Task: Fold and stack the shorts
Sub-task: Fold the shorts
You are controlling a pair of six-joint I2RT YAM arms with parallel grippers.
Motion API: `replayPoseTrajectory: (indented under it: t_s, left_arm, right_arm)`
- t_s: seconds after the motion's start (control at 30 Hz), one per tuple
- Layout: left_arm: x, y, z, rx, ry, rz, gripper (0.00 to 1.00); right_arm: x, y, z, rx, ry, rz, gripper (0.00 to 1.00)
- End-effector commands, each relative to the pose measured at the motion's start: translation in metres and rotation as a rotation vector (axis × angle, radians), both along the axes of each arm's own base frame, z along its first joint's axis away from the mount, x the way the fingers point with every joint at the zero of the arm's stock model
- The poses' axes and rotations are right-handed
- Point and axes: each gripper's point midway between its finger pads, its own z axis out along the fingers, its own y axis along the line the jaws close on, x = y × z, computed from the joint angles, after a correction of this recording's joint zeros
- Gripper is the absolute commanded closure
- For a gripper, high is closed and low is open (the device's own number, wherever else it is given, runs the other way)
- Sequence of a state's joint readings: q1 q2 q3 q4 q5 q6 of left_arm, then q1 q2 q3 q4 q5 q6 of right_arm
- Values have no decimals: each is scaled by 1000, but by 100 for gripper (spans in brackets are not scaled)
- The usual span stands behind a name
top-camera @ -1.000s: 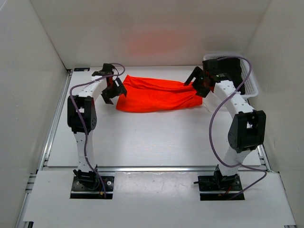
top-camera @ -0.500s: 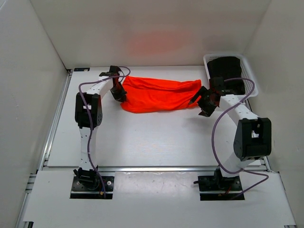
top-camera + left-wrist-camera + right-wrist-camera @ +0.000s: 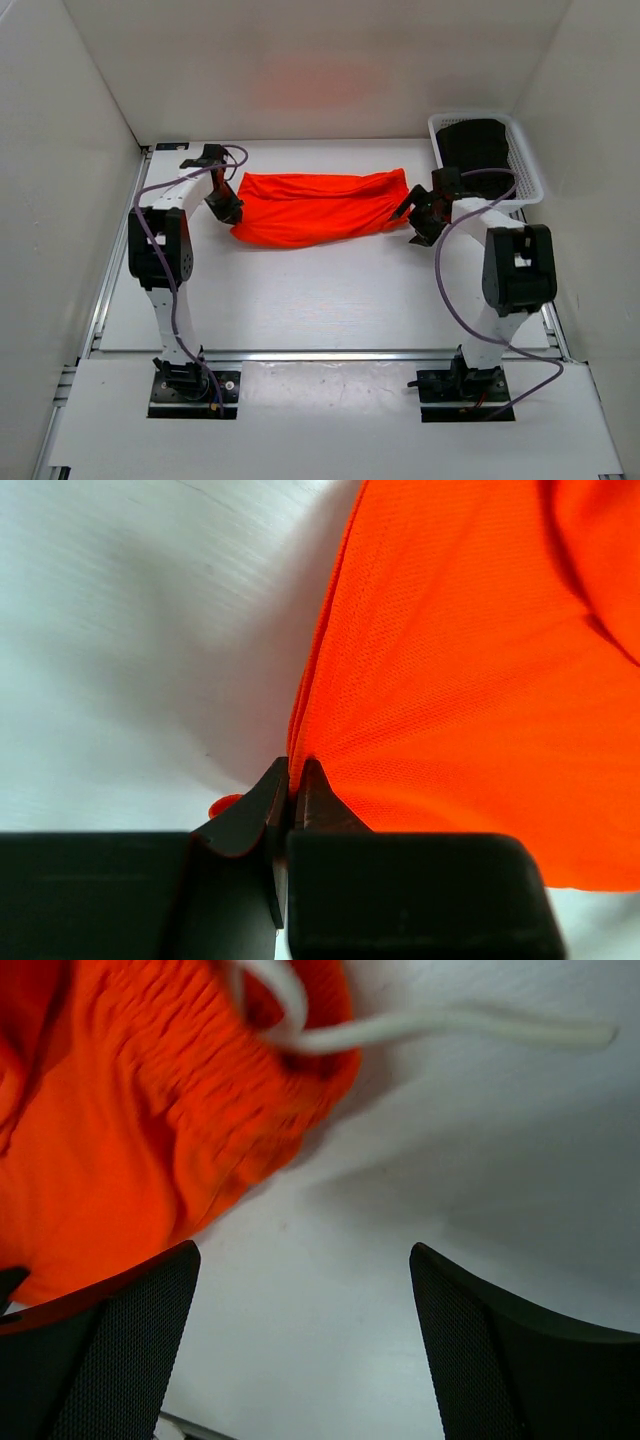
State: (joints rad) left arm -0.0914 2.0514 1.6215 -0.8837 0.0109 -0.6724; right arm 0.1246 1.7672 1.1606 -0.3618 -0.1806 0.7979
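Note:
The neon-orange shorts point(image 3: 315, 206) lie bunched in a long strip across the far middle of the table. My left gripper point(image 3: 228, 209) is at their left end, shut on a pinched fold of the fabric edge point(image 3: 330, 720), with the jaws pressed together point(image 3: 297, 771). My right gripper point(image 3: 414, 216) hangs open just beside the right end, its fingers point(image 3: 120, 1330) wide apart over bare table with nothing between them. In the right wrist view the elastic waistband point(image 3: 190, 1110) and the white drawstring point(image 3: 420, 1026) lie just ahead of the right gripper point(image 3: 303, 1256).
A white basket point(image 3: 528, 172) with something dark inside stands at the back right corner, close behind the right arm. White walls enclose the table on three sides. Bare table surface point(image 3: 320, 290) stretches in front of the shorts.
The left gripper shut on the shorts' left edge and drew it left and slightly nearer, shifting the whole strip left. The right gripper came off the right end and stayed open.

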Motion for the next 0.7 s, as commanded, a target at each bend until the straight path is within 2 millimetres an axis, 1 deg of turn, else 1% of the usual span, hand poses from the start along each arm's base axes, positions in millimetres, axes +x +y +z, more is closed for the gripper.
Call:
replayPoseTrajectory:
  t_s: [0.0,0.03,0.07,0.1,0.13,0.2,0.23,0.27,0.3,0.33,0.37,0.4,0.43,0.47,0.5,0.53,0.57,0.6,0.63,0.67]
  left_arm:
    - [2,13,30,20,-78,-6,90]
    - [2,13,30,20,-78,-6,90]
    - [2,14,30,23,-78,-15,90]
    - [2,14,30,23,-78,-15,90]
    - [2,14,30,23,-78,-15,90]
    - [2,18,30,27,-78,-16,90]
    - [2,17,30,19,-78,-19,90]
    - [1,17,26,23,-69,-29,90]
    - [2,22,26,23,-69,-17,90]
    - [-1,22,26,23,-58,-17,90]
    - [-1,22,26,23,-58,-17,90]
    - [0,26,26,24,-58,-8,90]
    - [-3,26,27,24,-58,-8,90]
    - [-2,31,31,27,-69,-6,90]
    - [-2,31,31,27,-69,-6,90]
    - [-8,31,33,27,-63,-6,90]
    - [-7,34,42,39,-86,-10,90]
    - [-12,34,42,40,-81,-11,90]
    - [-20,36,37,52,-63,-7,90]
    - [-25,36,36,52,-57,-7,90]
  right_arm:
    - [46,8,14,39,-123,1,10]
    - [49,15,2,51,-100,8,12]
    - [56,16,1,58,-114,1,12]
    - [62,22,2,60,-127,14,13]
    - [63,26,-11,57,-106,8,14]
    - [77,30,-10,84,-148,-2,20]
    - [80,35,-15,85,-148,7,23]
    - [83,34,-17,83,-146,-8,32]
    - [81,39,-24,79,-118,0,41]
    - [79,46,-22,80,-116,15,51]
    - [77,47,-24,64,-108,13,62]
    - [74,54,-17,51,-121,23,79]
    - [71,51,-16,14,-117,8,85]
    - [68,52,-13,-11,-122,19,95]
    - [65,52,-3,-33,-138,26,98]
    - [55,53,-4,-62,-112,38,100]
    - [53,48,0,-88,-115,34,100]
    - [46,48,8,-101,-119,44,100]
    - [31,41,2,-127,-77,49,100]
    - [22,39,2,-130,-61,50,100]
